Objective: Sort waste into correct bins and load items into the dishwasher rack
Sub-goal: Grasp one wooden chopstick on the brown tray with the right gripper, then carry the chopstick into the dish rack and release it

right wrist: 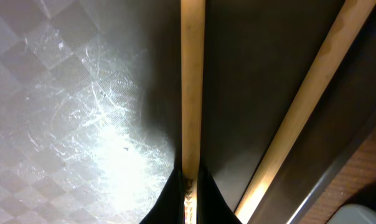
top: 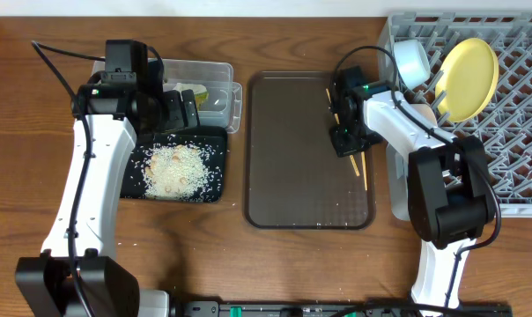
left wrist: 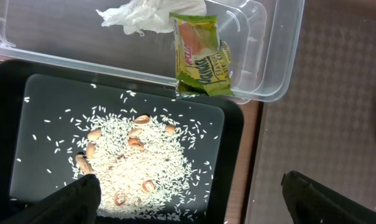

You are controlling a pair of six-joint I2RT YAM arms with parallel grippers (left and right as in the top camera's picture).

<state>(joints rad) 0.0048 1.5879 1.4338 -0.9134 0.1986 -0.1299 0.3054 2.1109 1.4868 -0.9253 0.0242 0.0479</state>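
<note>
My right gripper [top: 347,139] [right wrist: 189,186] is shut on one wooden chopstick [right wrist: 192,87], low over the right side of the dark-brown tray [top: 292,158]. A second chopstick [right wrist: 306,99] lies beside it. The chopsticks [top: 358,165] show past the gripper in the overhead view. My left gripper [top: 185,109] [left wrist: 191,199] is open and empty above the black tray [left wrist: 235,143], which holds the rice heap [left wrist: 135,165] with a few nuts. The clear tub [left wrist: 278,62] holds the white wrapper [left wrist: 144,15] and a green-orange packet [left wrist: 203,56]. The grey rack [top: 513,141] holds the yellow plate [top: 469,79] and light-blue bowl [top: 411,60].
The clear tub [top: 222,92] and black tray [top: 217,167] sit one behind the other left of the brown tray. The rack fills the far right corner. Bare wooden table [top: 275,264] lies in front. A few rice grains are scattered on the table near the black tray.
</note>
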